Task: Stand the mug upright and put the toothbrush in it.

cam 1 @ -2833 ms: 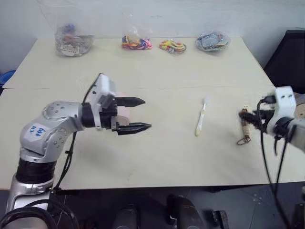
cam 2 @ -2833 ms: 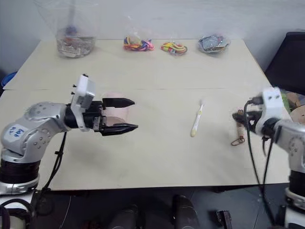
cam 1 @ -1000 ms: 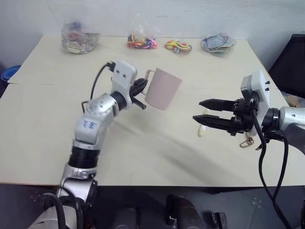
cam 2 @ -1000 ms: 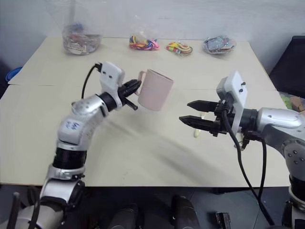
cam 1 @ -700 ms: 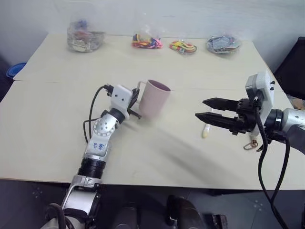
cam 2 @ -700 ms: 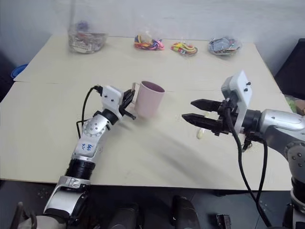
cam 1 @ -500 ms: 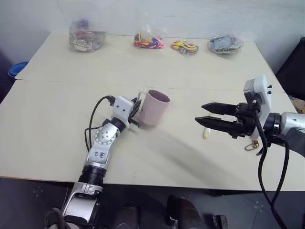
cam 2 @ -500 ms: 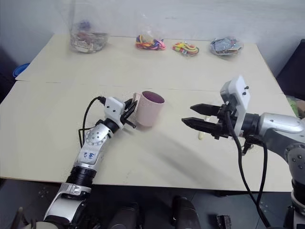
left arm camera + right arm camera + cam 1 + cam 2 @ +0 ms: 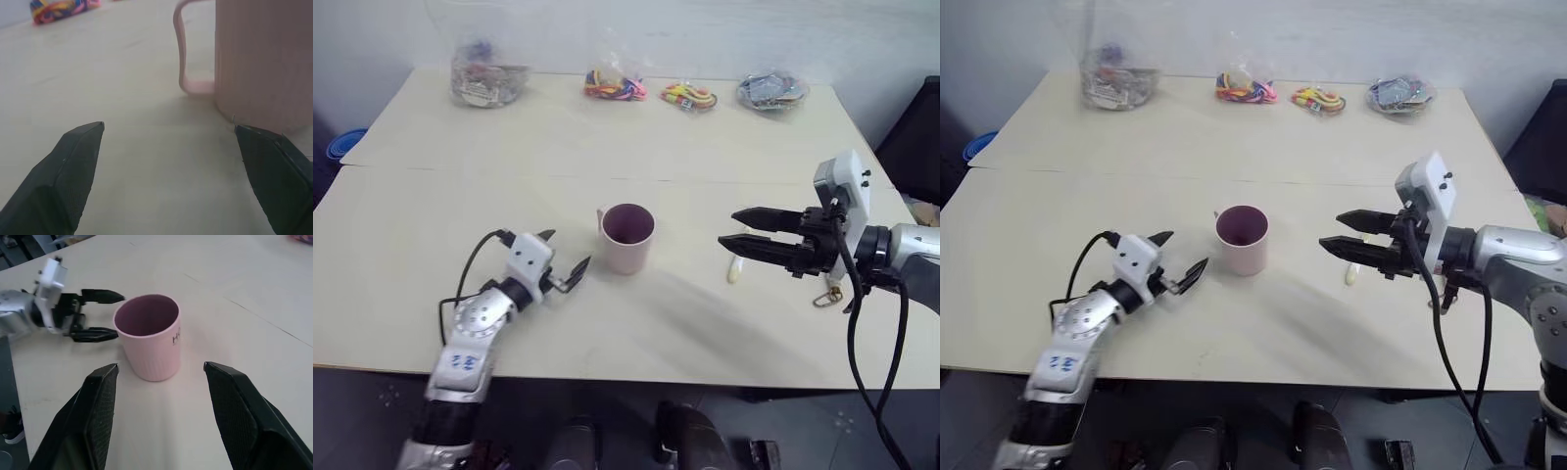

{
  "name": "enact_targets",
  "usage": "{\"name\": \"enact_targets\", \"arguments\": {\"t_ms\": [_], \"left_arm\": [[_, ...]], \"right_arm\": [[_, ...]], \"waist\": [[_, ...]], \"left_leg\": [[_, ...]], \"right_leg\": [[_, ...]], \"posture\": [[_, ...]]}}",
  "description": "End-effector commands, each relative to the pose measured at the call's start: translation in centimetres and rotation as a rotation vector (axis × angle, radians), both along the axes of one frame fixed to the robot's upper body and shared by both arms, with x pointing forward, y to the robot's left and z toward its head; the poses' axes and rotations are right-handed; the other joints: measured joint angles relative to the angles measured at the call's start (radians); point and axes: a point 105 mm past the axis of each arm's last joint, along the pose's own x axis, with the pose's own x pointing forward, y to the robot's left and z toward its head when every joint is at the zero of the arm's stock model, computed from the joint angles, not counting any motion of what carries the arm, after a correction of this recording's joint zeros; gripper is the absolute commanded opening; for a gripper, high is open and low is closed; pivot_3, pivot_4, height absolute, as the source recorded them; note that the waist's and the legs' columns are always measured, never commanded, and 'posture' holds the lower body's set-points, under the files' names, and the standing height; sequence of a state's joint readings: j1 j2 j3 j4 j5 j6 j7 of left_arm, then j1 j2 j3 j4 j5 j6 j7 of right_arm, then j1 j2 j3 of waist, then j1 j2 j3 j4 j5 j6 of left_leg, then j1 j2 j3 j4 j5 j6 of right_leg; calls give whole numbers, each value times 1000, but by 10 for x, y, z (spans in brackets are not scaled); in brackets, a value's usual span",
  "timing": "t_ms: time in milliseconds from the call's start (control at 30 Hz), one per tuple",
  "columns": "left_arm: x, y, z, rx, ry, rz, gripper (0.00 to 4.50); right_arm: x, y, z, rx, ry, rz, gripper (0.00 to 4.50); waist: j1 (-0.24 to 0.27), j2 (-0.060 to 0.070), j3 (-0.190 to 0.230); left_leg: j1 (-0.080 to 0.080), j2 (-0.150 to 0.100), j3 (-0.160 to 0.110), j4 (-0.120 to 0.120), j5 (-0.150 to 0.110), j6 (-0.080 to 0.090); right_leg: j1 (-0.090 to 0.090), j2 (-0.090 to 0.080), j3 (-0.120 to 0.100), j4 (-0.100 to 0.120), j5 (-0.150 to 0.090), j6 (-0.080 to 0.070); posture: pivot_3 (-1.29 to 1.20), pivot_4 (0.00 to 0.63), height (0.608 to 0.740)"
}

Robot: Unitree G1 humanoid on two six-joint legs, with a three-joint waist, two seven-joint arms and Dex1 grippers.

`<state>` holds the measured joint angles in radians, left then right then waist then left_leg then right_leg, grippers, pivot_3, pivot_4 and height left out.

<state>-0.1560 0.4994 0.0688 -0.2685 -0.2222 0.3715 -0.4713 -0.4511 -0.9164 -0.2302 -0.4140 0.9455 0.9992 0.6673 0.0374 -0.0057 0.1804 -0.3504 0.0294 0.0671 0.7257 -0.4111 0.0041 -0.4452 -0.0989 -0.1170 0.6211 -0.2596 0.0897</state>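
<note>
Left gripper (image 9: 563, 266) nearest us, fingers spread, empty, just beside the mug (image 9: 627, 238), which we see upright mid-table. Right gripper (image 9: 736, 227) hovers parted, holding nothing, over the toothbrush (image 9: 735, 269) lying flat. Bags (image 9: 615, 84) line the far edge.

My head pair looks down over the table (image 9: 724, 323); left wrist sits low, close to the mug (image 9: 259, 58); right wrist overlooks it too.

Mug (image 9: 151, 340): matt pale pink, finely ribbed wall, plastic-looking. Table (image 9: 705, 323) beneath it: smooth, matt, plain cream surface. Gripper fingers (image 9: 73, 171) beside the mug: matt black plastic.
</note>
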Motion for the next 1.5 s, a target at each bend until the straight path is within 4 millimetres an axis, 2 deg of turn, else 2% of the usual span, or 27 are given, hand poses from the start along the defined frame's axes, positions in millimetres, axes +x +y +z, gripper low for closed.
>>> {"name": "enact_targets", "arguments": {"t_ms": [33,133,267,333,433,567,667,833,867,967,1000,1067,1167,1233,1367,1433,1500], "left_arm": [[-23,6,57,-77,121,-229,4470],[-54,0,106,-50,180,-516,4470],[-80,-8,141,56,220,-754,4470],[-79,-11,153,98,209,-801,4470],[-67,-12,158,160,179,-803,4470],[-58,-11,158,228,154,-802,4470],[-54,-12,164,231,131,-801,4500],[-47,-12,167,239,105,-788,4500],[-46,-12,167,235,101,-788,4500],[-45,-11,167,230,102,-787,4500],[-44,-10,166,227,104,-777,4500],[-42,-4,166,216,104,-744,4500],[-42,11,168,178,107,-674,4500],[-44,19,169,159,112,-644,4500],[-49,32,165,165,130,-590,4500],[-51,34,164,166,129,-577,4500],[-51,35,167,156,117,-567,4500]], "right_arm": [[37,-24,-14,-54,-4,-256,2919],[67,-43,-30,-57,43,-457,2919],[96,-60,-56,-66,130,-662,2919],[107,-56,-68,-35,189,-698,2919],[121,-40,-83,11,261,-700,2919],[124,-28,-101,5,330,-691,2919],[121,-21,-108,8,342,-669,2324],[117,-19,-109,11,332,-667,525],[116,-19,-109,9,328,-669,285],[117,-21,-105,-9,297,-672,263],[119,-16,-96,-5,249,-650,263],[122,13,-61,49,104,-522,263],[114,69,8,292,-64,-319,263],[103,97,38,414,-100,-208,263],[81,149,72,528,-160,-31,263],[75,164,77,567,-151,12,263],[73,179,71,581,-125,36,263]], "waist": [[-3,-1,0],[-12,0,0],[-20,4,0],[-24,5,0],[-41,6,0],[-57,6,0],[-66,5,0],[-66,5,0],[-66,5,0],[-66,5,0],[-66,5,0],[-66,6,0],[-78,8,2],[-89,9,3],[-101,9,3],[-98,9,2],[-93,9,2]], "left_leg": [[0,1,0,0,0,0],[-2,1,-2,2,0,0],[-1,-5,0,-3,0,0],[-1,-5,0,-5,0,-1],[-1,-4,0,-6,1,-3],[0,-3,1,-6,2,-3],[0,-3,0,-6,2,-3],[1,-2,0,-6,2,-3],[1,-2,0,-6,2,-3],[0,-2,0,-6,2,-3],[0,-2,0,-6,2,-3],[0,-2,0,-6,2,-3],[0,-2,1,-6,2,-3],[-2,-2,0,-8,2,-3],[-3,-2,0,-9,2,-3],[-3,-3,1,-9,2,-3],[-4,-5,1,-8,2,-3]], "right_leg": [[0,1,0,0,0,0],[0,1,-1,0,0,-1],[0,1,-1,-3,0,-1],[0,2,-3,-4,0,-1],[0,3,-2,-4,0,-1],[0,4,-1,-3,0,-1],[0,5,-1,-3,0,-1],[0,5,-1,-3,0,-1],[0,5,-1,-3,0,-1],[0,5,-1,-3,0,-1],[0,5,-1,-3,0,-1],[-1,4,0,-3,0,-1],[-4,5,1,-2,0,-1],[-11,5,5,2,-1,-2],[-16,5,3,7,-2,-4],[-15,4,1,7,-2,-4],[-14,3,1,7,-2,-4]], "posture": [[0,150,740],[0,150,740],[0,150,740],[0,150,740],[0,150,740],[0,150,740],[0,150,740],[0,150,740],[0,150,740],[0,150,740],[0,150,740],[0,150,740],[0,150,740],[0,150,740],[0,150,740],[0,150,740],[0,150,740]]}}
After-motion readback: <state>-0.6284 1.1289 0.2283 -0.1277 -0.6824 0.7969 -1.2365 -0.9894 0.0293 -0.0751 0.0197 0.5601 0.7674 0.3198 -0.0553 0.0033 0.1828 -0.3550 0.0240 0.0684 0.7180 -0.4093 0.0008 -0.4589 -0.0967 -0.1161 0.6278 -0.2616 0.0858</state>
